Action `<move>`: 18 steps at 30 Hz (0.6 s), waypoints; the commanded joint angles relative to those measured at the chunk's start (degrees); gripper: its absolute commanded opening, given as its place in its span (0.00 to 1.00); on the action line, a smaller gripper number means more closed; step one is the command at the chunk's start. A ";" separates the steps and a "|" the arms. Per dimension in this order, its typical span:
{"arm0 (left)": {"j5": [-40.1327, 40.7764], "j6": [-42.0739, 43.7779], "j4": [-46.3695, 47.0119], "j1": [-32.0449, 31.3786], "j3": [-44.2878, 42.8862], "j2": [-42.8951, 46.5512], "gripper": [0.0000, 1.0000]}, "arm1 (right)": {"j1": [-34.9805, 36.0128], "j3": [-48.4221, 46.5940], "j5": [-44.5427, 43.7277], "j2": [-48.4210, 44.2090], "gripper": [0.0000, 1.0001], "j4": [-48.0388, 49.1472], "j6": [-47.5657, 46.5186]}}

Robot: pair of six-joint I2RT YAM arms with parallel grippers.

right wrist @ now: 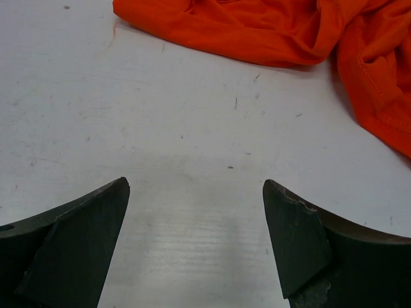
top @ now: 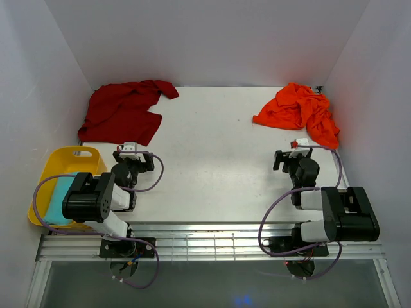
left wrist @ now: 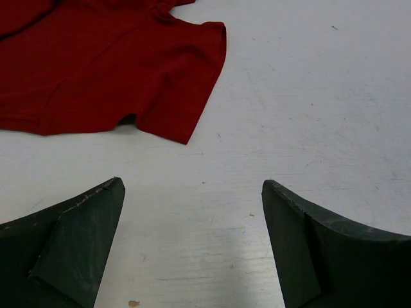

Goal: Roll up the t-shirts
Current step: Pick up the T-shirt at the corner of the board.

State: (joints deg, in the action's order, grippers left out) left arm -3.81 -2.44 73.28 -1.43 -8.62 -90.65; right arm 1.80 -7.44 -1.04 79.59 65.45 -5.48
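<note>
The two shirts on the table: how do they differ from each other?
The red shirt lies at the far left, while the orange shirt lies at the far right. The red shirt is dark and spread fairly flat, with a sleeve showing. The orange shirt is bright and bunched into a crumpled heap. Both lie unrolled near the far edge of the table.

White table: surface scuffed and speckled in both wrist views. Yellow tray with a handle slot lies at the near left side. A teal item rests inside it. A metal rail runs along the near edge.
</note>
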 commanded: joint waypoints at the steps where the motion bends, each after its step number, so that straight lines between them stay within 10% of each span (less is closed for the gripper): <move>1: 0.30 -0.38 0.73 0.29 -0.78 0.30 0.98 | 0.13 -11.59 -0.89 -5.58 0.90 -20.85 -0.51; 5: 0.30 -0.38 0.82 0.20 -0.78 0.30 0.98 | -0.13 -24.00 2.60 -4.72 0.96 -31.39 5.21; 9: -2.58 0.41 0.47 0.38 -0.96 1.26 0.98 | -0.22 -40.52 -9.04 3.09 0.24 -51.97 12.23; 10: -9.30 2.16 -4.49 0.38 -2.70 2.75 0.98 | -0.22 -44.98 -10.64 4.24 0.23 -54.44 12.42; 15: -13.67 13.48 -54.91 0.82 -33.68 3.21 0.97 | -0.48 -54.07 -11.97 12.40 0.83 -61.04 11.89; 18: -12.70 20.43 -73.86 0.82 -47.78 -0.49 0.95 | -1.10 -60.04 -11.62 18.81 0.89 -64.64 13.21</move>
State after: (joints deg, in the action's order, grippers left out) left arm -13.15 8.19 27.05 -0.91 -46.33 -91.37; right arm 1.41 -62.17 -10.87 93.32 9.80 5.85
